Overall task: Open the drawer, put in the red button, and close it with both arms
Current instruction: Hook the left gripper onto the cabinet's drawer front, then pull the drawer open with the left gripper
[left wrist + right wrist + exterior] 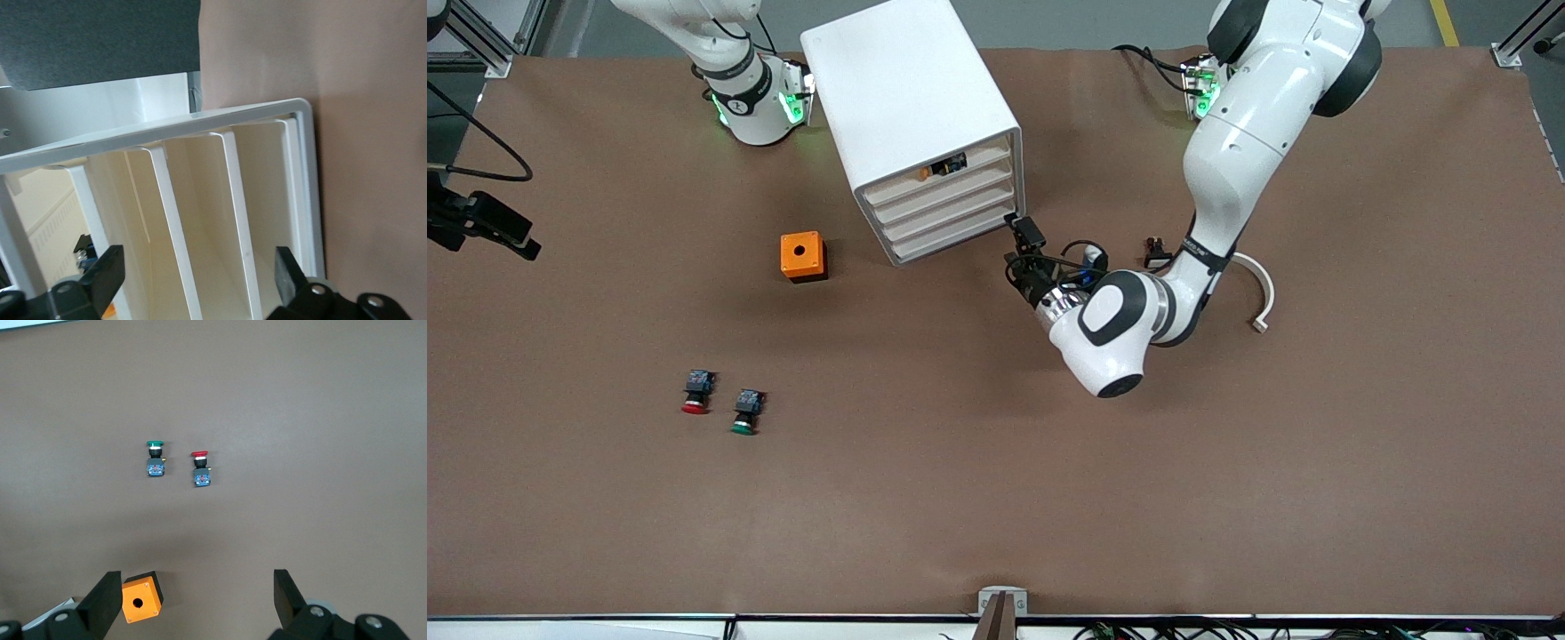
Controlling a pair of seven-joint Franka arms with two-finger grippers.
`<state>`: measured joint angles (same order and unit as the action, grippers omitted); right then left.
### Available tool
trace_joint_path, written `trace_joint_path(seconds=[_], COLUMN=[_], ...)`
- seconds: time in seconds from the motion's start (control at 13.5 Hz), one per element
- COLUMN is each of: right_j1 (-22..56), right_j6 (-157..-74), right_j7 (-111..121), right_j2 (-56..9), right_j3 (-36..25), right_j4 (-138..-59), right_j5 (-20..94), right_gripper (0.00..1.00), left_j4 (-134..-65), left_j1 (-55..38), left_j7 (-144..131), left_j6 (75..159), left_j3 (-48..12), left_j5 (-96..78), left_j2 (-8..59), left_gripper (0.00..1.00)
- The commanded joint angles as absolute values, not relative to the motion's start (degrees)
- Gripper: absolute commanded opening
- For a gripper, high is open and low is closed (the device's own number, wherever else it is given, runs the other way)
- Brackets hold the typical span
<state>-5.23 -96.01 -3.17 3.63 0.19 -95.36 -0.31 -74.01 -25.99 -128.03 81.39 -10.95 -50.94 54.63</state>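
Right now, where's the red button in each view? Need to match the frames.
Front view: the red button lies on the table toward the right arm's end, beside the green button and nearer the camera than the orange box.
Left wrist view: not in it; only the cabinet front shows.
Right wrist view: red button mid-picture, beside the green button.
Shared landmark: the orange box, seen in the front and right wrist views.
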Motion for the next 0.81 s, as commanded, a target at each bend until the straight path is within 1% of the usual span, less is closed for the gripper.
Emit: trace_joint_path(seconds=[0.0,0.07,0.3,0.59,0.74], right_j1=[-5.4,-5.4,-5.4,-5.4,-5.4], right_j6=[-95.6,-95.5,-95.5,-95.5,-95.5], right_j7=[-4.1,-4.1,-4.1,-4.1,-4.1], right_j2=[3.1,3.1,3.1,3.1,3.1], right_j3=[0.4,0.4,0.4,0.4,0.4], right_j4=[-94.2,-94.2,-94.3,-94.2,-94.2], right_j5=[-0.4,-0.4,-0.4,-0.4,-0.4], right_gripper=[1.0,1.0,1.0,1.0,1.0], left_j4=[-72.3,-72.3,-72.5,-73.0,-73.2], left_j1=[-29.4,-29.8,-31.3,-33.9,-34.9], left_j7=[-129.8,-129.7,-128.7,-127.7,-127.6], left_j6=[79.4,79.3,77.4,76.5,76.5], left_j3=[-10.6,-10.7,-10.7,-10.7,-10.7], left_j5=[-52.2,-52.6,-52.5,-52.0,-51.9], left_j2=[55.5,55.5,55.5,55.7,56.0], left_gripper=[0.83,0.74,0.59,0.51,0.43])
